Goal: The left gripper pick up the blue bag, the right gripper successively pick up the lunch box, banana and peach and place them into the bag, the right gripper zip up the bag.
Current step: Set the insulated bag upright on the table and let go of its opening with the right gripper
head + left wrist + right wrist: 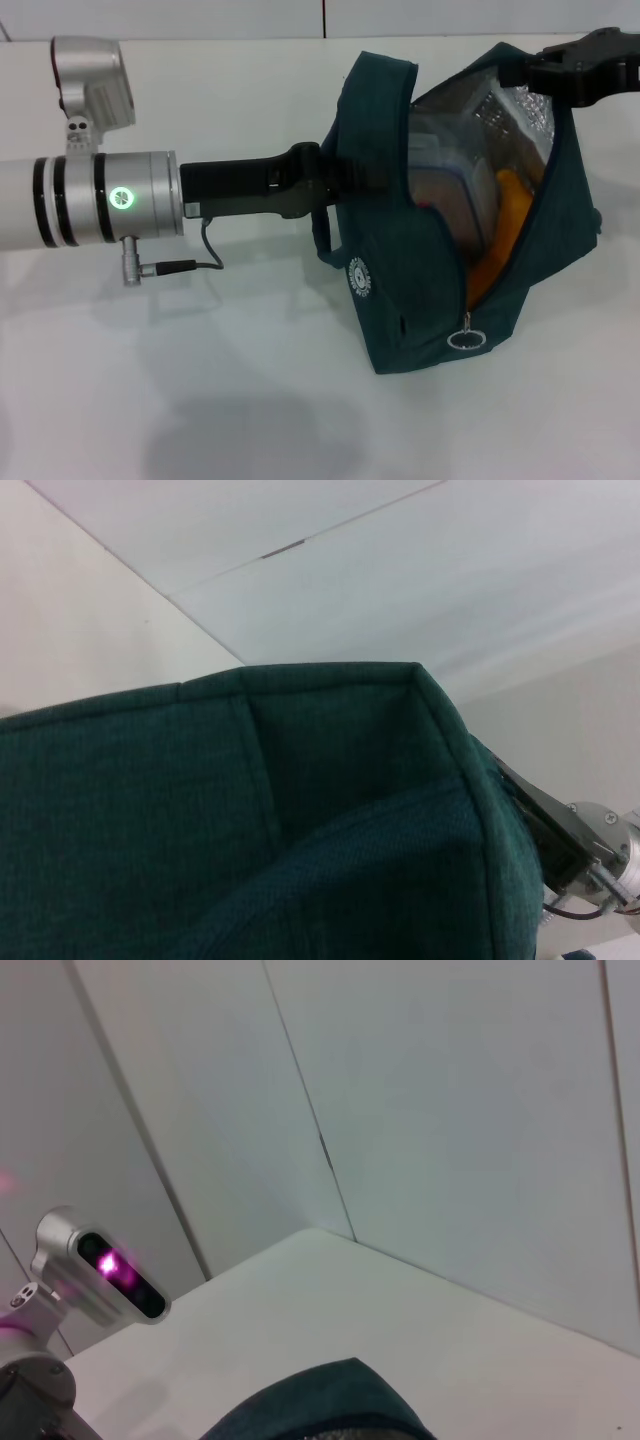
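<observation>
The blue bag [420, 270] stands open on the white table, its silver foil lining showing. My left gripper [345, 180] reaches in from the left and is shut on the bag at its padded handles [375, 90]; its tips are hidden by the fabric. Inside the bag I see the clear lunch box [450, 190] and the orange-yellow banana [505, 225] beside it. The peach is not visible. My right gripper [520, 70] is shut on the far upper rim of the bag's opening. The ring zipper pull [463, 338] hangs at the near end. Bag fabric fills the left wrist view [300, 830].
The white table [200, 380] lies under the bag, with the bag's shadow near the front edge. White wall panels stand behind. The right wrist view shows the bag's top edge [330, 1405] and my left arm's joint [100, 1270] with a pink light.
</observation>
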Robot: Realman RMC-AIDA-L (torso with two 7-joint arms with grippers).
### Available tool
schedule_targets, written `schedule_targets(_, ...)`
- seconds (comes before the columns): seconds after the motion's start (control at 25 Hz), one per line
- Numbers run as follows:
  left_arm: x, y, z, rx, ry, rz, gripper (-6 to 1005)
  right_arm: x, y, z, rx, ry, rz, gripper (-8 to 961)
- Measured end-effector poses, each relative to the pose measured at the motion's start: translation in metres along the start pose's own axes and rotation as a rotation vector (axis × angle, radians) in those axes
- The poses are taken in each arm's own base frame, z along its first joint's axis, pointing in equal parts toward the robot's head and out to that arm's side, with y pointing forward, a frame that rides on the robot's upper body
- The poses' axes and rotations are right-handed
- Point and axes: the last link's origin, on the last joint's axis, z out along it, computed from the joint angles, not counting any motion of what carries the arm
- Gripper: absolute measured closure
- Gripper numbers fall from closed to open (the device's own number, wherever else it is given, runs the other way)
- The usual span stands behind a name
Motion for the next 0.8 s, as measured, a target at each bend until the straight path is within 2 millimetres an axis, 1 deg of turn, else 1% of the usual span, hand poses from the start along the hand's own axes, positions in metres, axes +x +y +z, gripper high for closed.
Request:
schedule_targets(0.08, -0.001, -0.001, -0.001, -0.001, 0.005, -0.004, 967, 0.0, 0.0, -0.001, 0.001, -0.006, -0.002, 921)
schedule_targets(0.44, -0.003, -0.002, -0.004, -0.004, 0.021, -0.004, 967, -0.003, 0.001, -0.01, -0.011, -0.029, -0.008, 777)
schedule_targets(0.56, -0.003, -0.003, -0.005, -0.004, 0.025, -0.001, 967, -0.006, 0.002, -0.017, -0.023, -0.085, -0.015, 729)
schedule_targets(0.64, -0.003, -0.003, -0.005, -0.004, 0.027, 0.002, 967, -0.008, 0.003, -0.024, -0.035, -0.136, -0.021, 635)
schedule_targets(0.76, -0.003, -0.003, -0.005, -0.005, 0.029, 0.002, 967, -0.012, 0.008, -0.04, -0.07, -0.24, -0.047, 494)
schedule_targets(0.8, -0.003, -0.003, -0.005, -0.005, 0.029, 0.003, 967, -0.012, 0.009, -0.045, -0.08, -0.269, -0.059, 417)
